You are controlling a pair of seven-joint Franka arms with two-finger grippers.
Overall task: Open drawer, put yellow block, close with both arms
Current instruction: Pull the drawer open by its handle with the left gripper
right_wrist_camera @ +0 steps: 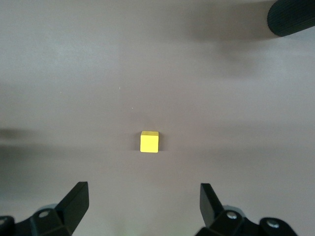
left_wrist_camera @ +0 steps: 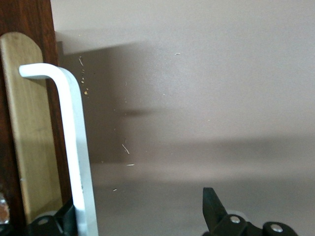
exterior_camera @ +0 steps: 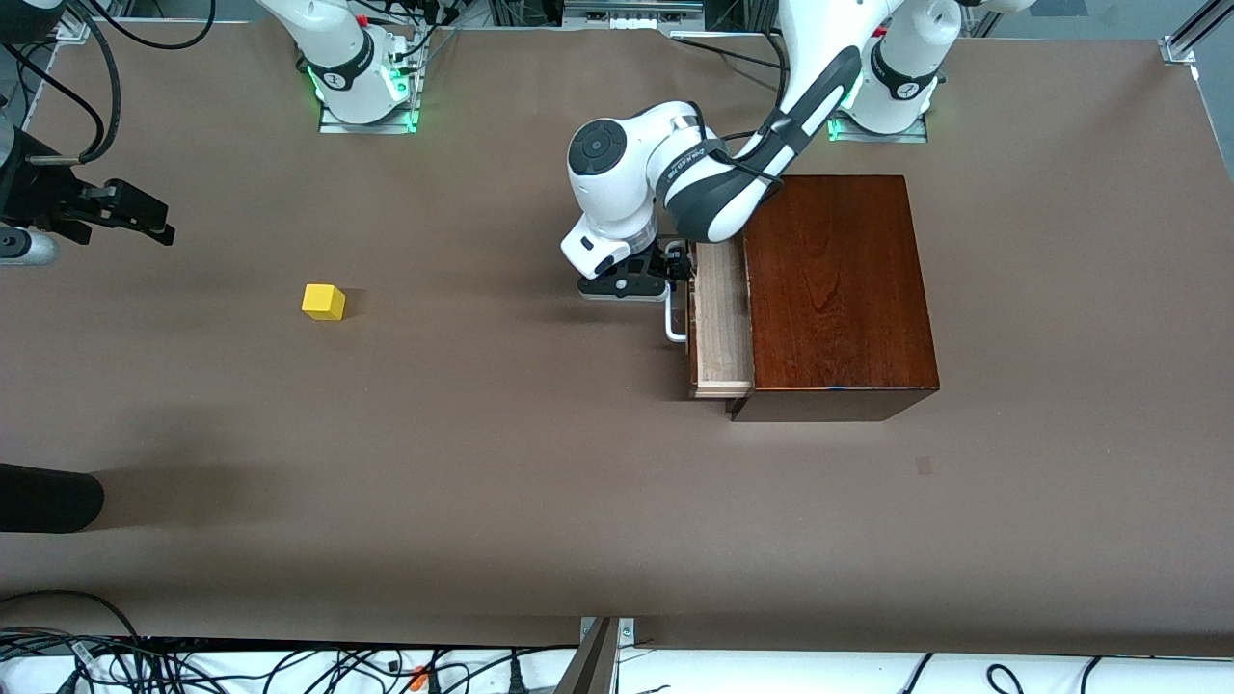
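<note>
— Where's your yellow block [exterior_camera: 323, 302]?
— On the table toward the right arm's end, well apart from the part-open drawer [exterior_camera: 721, 323].
— Jaws?
— Right gripper [right_wrist_camera: 142, 204] wide, empty. Left gripper [exterior_camera: 675, 262] spread around the white handle [left_wrist_camera: 74, 147].

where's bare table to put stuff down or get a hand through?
Bare brown table between the small yellow cube and the dark mahogany box, and along the camera edge. Crowded where the left gripper meets the drawer's white bar handle.
</note>
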